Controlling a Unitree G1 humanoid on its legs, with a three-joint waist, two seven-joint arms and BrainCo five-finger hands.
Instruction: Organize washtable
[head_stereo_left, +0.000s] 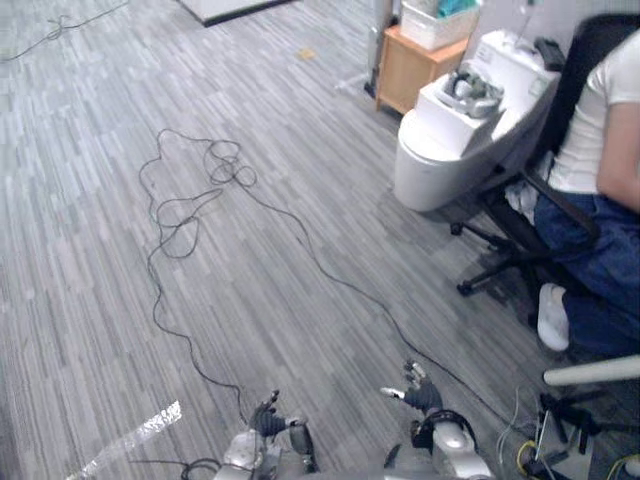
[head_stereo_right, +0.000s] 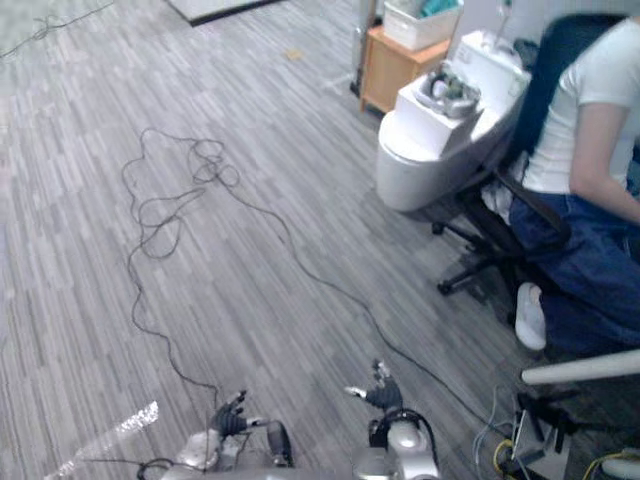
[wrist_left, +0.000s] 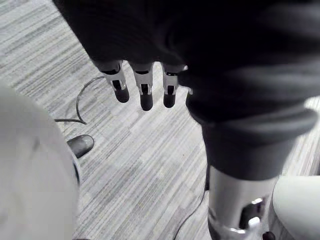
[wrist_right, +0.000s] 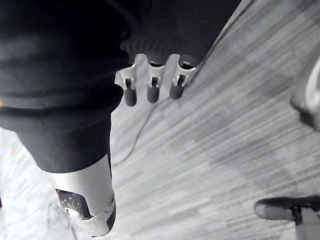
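Observation:
A white toilet (head_stereo_left: 440, 150) stands at the far right. On top of it sits a white box (head_stereo_left: 462, 100) with a grey object on it. Low in the eye views, my left hand (head_stereo_left: 268, 418) and my right hand (head_stereo_left: 422, 396) hang over the grey striped floor, well short of the toilet. The left wrist view shows the left hand's fingers (wrist_left: 145, 92) straight and relaxed, holding nothing. The right hand's fingers (wrist_right: 152, 87) hang the same way in the right wrist view, with only floor past them.
Behind the toilet is a small wooden cabinet (head_stereo_left: 412, 68) with a white bin (head_stereo_left: 436, 26) on it. A person (head_stereo_left: 605, 170) sits on a black office chair (head_stereo_left: 505, 262) at the right. A shiny tape strip (head_stereo_left: 140, 436) lies on the floor at lower left.

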